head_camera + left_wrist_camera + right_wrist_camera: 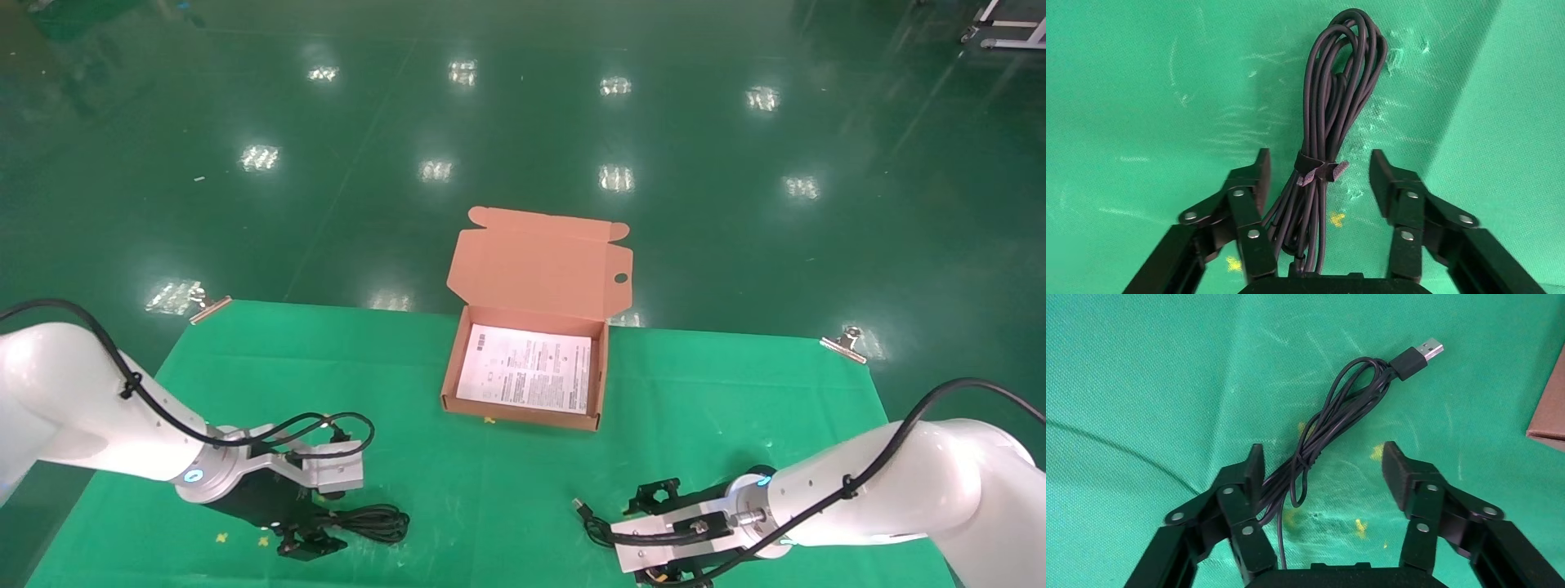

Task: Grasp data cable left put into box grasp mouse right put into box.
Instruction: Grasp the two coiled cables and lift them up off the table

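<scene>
While both arms sit low over the green cloth [507, 457], the left gripper [1319, 177] has its fingers [1257, 177] spread wide apart, one on each side of the data cable [1333, 110], touching nothing. That bundle lies flat on the cloth between the fingers, its loops reaching out past the tips, with a small strap [1321, 170] cinching it at the level of the fingertips. Seen from the head view, the left gripper [315, 543] and the data cable [372, 523] are on the near-left side of the box [523, 412], well apart from it. On the other side, the right gripper [1321, 471] is likewise open, fingers [1398, 468] wide and gripping nothing; the thin mouse cord [1321, 438] runs between them, close against one finger, and ends in a USB plug [1419, 355] lying out beyond the tips. Whether the mouse body is under the gripper cannot be told; only the cord shows. From the head view the right gripper [666, 531] is on the near-right side of the box, apart from it, with the plug [582, 508] pointing toward the box. Box stands open at the far middle of the cloth, lid [539, 265] tilted back, a white printed leaflet [527, 367] flat inside. Two metal clips [209, 307] hold the cloth's far corners.
</scene>
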`<state>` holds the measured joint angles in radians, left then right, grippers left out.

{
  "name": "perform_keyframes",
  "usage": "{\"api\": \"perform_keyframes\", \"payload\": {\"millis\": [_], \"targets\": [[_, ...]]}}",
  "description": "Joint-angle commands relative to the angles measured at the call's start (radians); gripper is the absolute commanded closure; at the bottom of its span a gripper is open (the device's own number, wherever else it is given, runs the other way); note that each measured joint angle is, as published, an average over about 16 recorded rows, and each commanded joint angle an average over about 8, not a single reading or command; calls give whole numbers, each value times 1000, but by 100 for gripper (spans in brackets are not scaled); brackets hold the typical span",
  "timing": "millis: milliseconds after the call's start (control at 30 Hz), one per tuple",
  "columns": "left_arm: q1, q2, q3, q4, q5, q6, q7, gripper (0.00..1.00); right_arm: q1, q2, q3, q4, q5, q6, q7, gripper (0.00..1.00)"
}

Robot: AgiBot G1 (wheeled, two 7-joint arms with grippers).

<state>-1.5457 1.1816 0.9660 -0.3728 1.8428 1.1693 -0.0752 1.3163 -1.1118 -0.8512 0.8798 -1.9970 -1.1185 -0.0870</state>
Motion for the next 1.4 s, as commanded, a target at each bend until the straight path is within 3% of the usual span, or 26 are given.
{"api": "perform_keyframes", "payload": {"millis": [33,933,1200,1400], "targets": [[0,0,0,-2,0,0,-1,100,0,0,0,1,0,0,0,100],[2,-2,0,-7,1,2,-2,100,3,8,8,8,11,-5,4,100],[-15,-27,-19,-58,-29,16,41,100,40,105,79,93,93,-30,64,100],[-67,-77,-43,-170,-48,19,65,100,104,193,148,181,110,-5,150,100]]}}
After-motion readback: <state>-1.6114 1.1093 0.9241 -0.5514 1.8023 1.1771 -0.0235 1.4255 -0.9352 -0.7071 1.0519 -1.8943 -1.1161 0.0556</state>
